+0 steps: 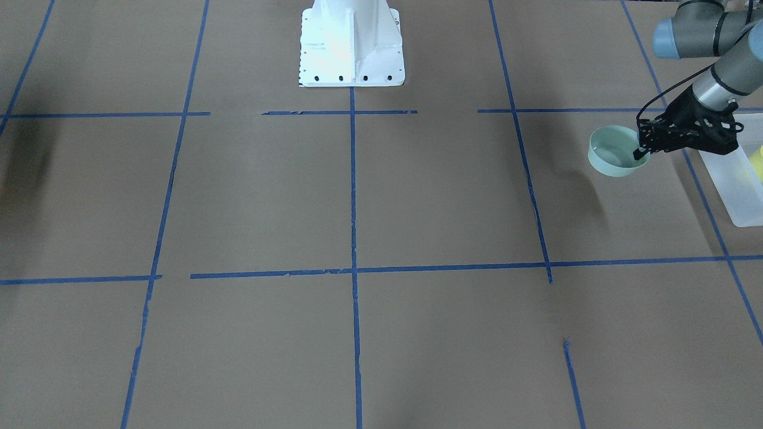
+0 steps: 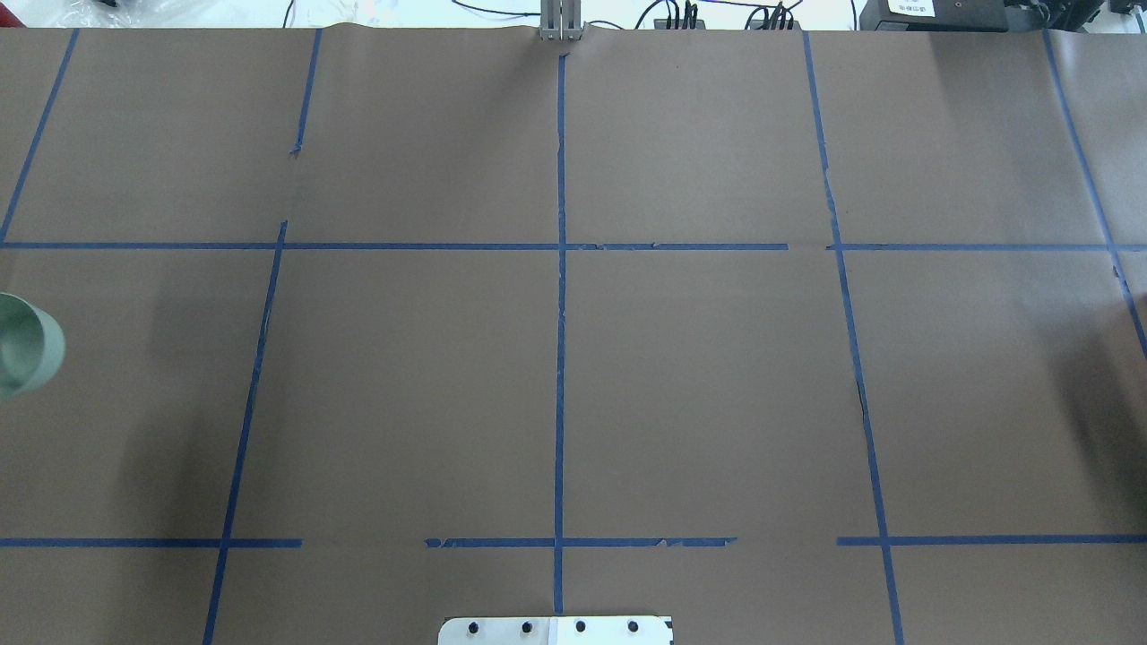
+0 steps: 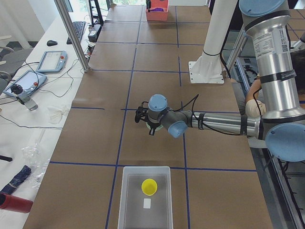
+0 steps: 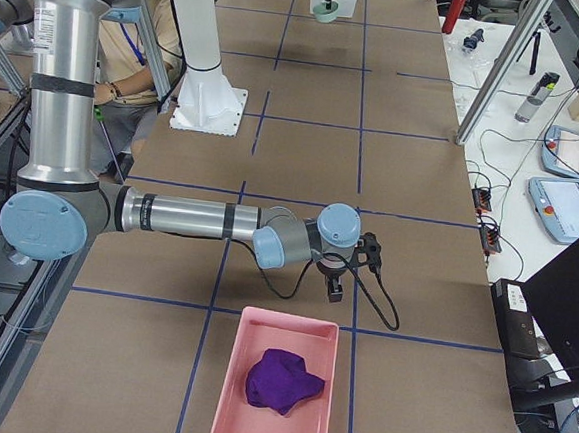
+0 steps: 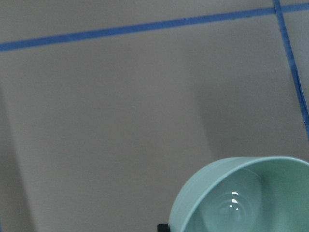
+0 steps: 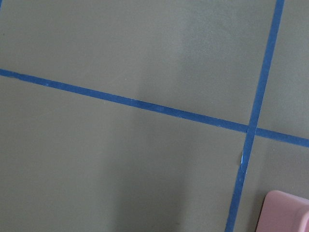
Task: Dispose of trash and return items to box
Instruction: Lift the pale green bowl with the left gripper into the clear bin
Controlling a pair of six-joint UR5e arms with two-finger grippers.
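The mint-green bowl [image 1: 614,158] is gripped at its rim by the left hand [image 1: 642,151], mouth upward, near the frosted box [image 1: 730,190]; the right hand [image 4: 335,285] is seen, but its width cannot be told.

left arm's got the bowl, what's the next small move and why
Probably carry the mint bowl sideways over the bin before lowering it. The left gripper grips the bowl's rim and holds it aloft, just short of the bin, where the yellow cup already sits.

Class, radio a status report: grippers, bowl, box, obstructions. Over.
Left gripper shut on mint bowl rim, beside box. Right gripper by pink tray, jaws unreadable. Yellow cup in box. Nothing between bowl and box.
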